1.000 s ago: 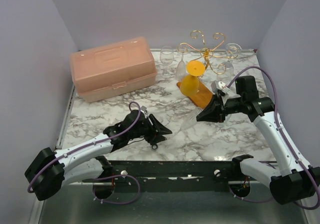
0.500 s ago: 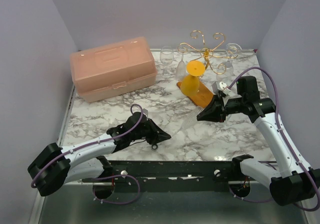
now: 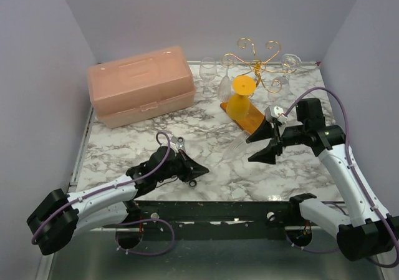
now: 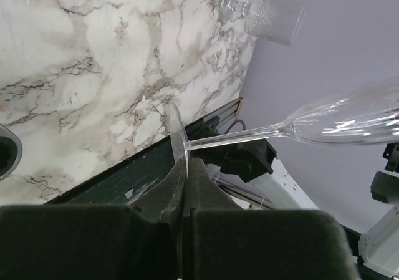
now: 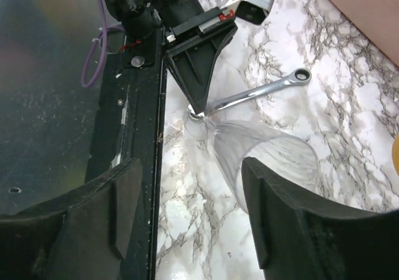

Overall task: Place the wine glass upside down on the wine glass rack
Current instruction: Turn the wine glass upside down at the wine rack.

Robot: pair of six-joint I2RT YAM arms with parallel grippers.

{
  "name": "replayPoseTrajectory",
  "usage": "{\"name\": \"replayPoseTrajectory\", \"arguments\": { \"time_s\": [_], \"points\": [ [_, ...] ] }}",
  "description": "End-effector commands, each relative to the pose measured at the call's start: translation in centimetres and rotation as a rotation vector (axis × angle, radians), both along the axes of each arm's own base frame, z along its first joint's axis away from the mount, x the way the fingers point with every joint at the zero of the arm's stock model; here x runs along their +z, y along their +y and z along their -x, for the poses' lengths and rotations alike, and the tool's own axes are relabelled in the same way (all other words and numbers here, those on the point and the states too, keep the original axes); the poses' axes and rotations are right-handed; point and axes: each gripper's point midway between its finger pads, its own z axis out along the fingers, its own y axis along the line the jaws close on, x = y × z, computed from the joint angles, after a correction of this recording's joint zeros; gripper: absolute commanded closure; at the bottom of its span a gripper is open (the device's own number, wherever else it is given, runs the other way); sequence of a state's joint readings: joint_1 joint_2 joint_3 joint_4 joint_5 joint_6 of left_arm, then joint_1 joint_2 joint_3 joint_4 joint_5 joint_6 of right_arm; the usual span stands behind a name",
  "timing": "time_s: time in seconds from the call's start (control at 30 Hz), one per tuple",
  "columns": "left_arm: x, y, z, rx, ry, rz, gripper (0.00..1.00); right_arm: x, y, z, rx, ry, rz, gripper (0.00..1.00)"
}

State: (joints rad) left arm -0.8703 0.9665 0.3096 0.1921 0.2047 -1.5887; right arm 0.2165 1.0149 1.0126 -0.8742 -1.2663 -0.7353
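The left claw [image 3: 202, 166] is clamped tight on the foot of the wine glass [image 4: 324, 119], holding it sideways over the surface [image 3: 149, 140]. Its bowl lies just beyond the right claw's [image 3: 252, 149] spread fingers, near the wine glass rack [image 3: 257, 62].

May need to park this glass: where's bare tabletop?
Bare marble lies before the pink box, left of the left tool, and between box and orange glass. Crowded: back right around the wine glass rack and clear glasses.

Beneath the right gripper [image 3: 250, 150] we record a white, grey-veined marble tabletop [image 3: 249, 181]; plain lilac-grey walls [image 3: 206, 18] rise beyond and to either side of it, evenly lit.
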Motion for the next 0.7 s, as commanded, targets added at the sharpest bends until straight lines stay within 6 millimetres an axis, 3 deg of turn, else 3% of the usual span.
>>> {"name": "replayPoseTrajectory", "arguments": {
  "time_s": [0.0, 0.17, 0.33, 0.67],
  "points": [
    [-1.4, 2.3, -1.0, 0.054, -0.082, -0.117, 1.0, 0.7, -0.7, 0.6, -0.031, -0.024, 0.054, 0.21],
    [-1.2, 5.5, -1.5, 0.021, -0.244, -0.357, 1.0, 1.8, -2.1, 0.0, -0.124, -0.072, 0.152, 0.11],
    [0.8, 8.7, -2.3, -0.012, -0.42, -0.553, 1.0, 3.0, -2.8, 0.1, -0.151, -0.075, 0.201, 0.1],
    [6.0, 10.0, -2.5, -0.19, -0.777, -0.68, 1.0, 5.8, -2.2, 0.9, -0.112, -0.035, 0.159, 0.09]
  ]
}}
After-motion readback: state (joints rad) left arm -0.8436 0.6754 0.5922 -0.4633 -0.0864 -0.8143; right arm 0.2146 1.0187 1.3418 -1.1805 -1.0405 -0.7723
